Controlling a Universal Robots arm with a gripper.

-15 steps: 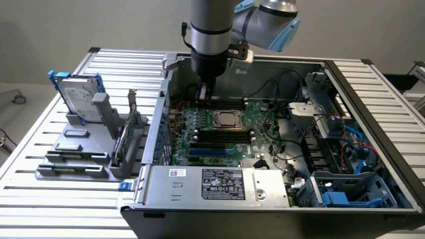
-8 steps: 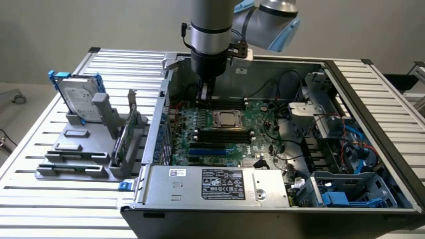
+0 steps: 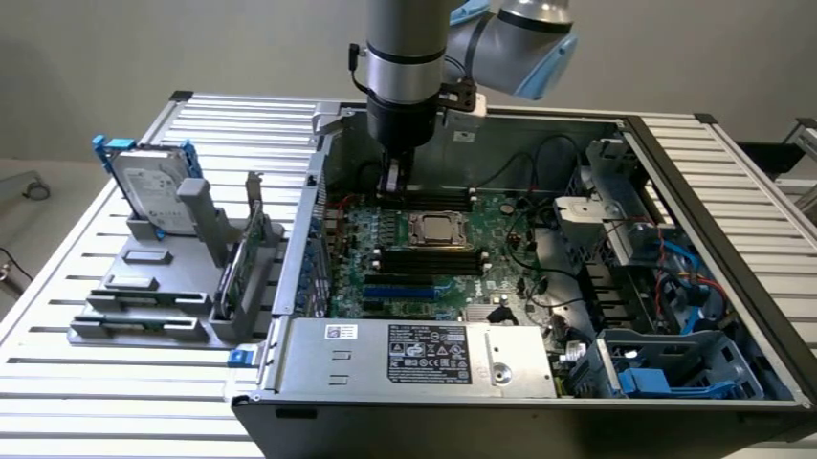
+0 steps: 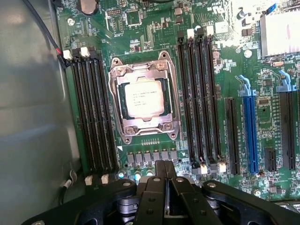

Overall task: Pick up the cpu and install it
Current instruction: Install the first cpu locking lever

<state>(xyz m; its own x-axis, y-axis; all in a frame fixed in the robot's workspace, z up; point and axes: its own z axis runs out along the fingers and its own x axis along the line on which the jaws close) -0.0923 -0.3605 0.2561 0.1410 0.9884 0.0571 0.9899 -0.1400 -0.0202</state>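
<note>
Presently, from the exterior view's left: drive (image 3: 147, 186) upright in rack (image 3: 141, 316), well apart; gripper (image 3: 393, 182), fingers closed on nothing, low inside case (image 3: 537, 382); cpu (image 3: 437, 229) seated in socket (image 4: 143, 101), just beyond fingertips toward the exterior view's right.

The setting was a robotics lab or test bench for computer assembly. An open desktop computer case (image 3: 537, 287) lay on its side on a table of ribbed aluminium profile (image 3: 77, 382), its green motherboard (image 3: 441, 258) exposed. Beside it, at the exterior view's left, a grey fixture rack (image 3: 153, 296) held parts upright, among them a hard drive with blue bracket (image 3: 147, 186). A plain grey wall (image 3: 153, 48) stood behind.
</note>
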